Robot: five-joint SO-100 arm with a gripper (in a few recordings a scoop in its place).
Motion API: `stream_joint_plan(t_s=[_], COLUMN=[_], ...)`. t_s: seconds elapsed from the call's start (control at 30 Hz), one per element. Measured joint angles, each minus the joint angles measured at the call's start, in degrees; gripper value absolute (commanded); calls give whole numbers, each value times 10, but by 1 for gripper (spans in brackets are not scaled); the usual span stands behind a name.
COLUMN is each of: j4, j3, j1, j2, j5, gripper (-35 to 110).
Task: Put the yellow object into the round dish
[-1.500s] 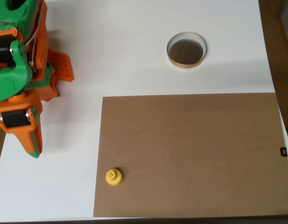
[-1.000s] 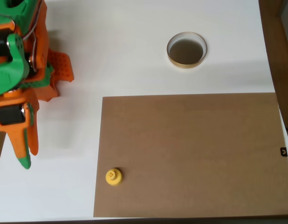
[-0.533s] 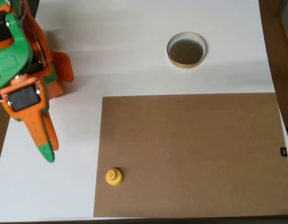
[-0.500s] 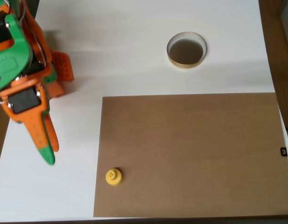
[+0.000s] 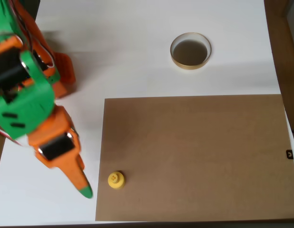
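The yellow object (image 5: pixel 115 179) is a small round piece with a knob on top, resting near the front left corner of a brown board (image 5: pixel 194 156). The round dish (image 5: pixel 190 51), tan-rimmed with a dark inside, stands on the white table at the back, right of centre. My orange and green gripper (image 5: pixel 84 189) hangs over the white table just left of the yellow object, a short gap apart from it. Its fingers are part open with nothing between them.
The brown board covers the table's front right. Bare white table (image 5: pixel 128 52) lies between the arm and the dish. The arm's orange base (image 5: pixel 59 71) stands at the left edge. A wooden strip (image 5: pixel 285 47) runs along the right side.
The arm has swung forward and to the right, bringing the gripper from the left edge of the table up and close to the yellow object. The object and dish have not moved.
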Motion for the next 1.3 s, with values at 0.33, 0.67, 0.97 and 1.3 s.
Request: stream_joint_plan(t_s=[0.33,0.67,0.97,1.3], j4=[26,19,18,-8], j3=[-112,-119,-119,-119], j1=[-91,-94,-86,-74], j2=[-211,-269,-312,-350], j5=[21,27,33,43], gripper=[26,25,24,22])
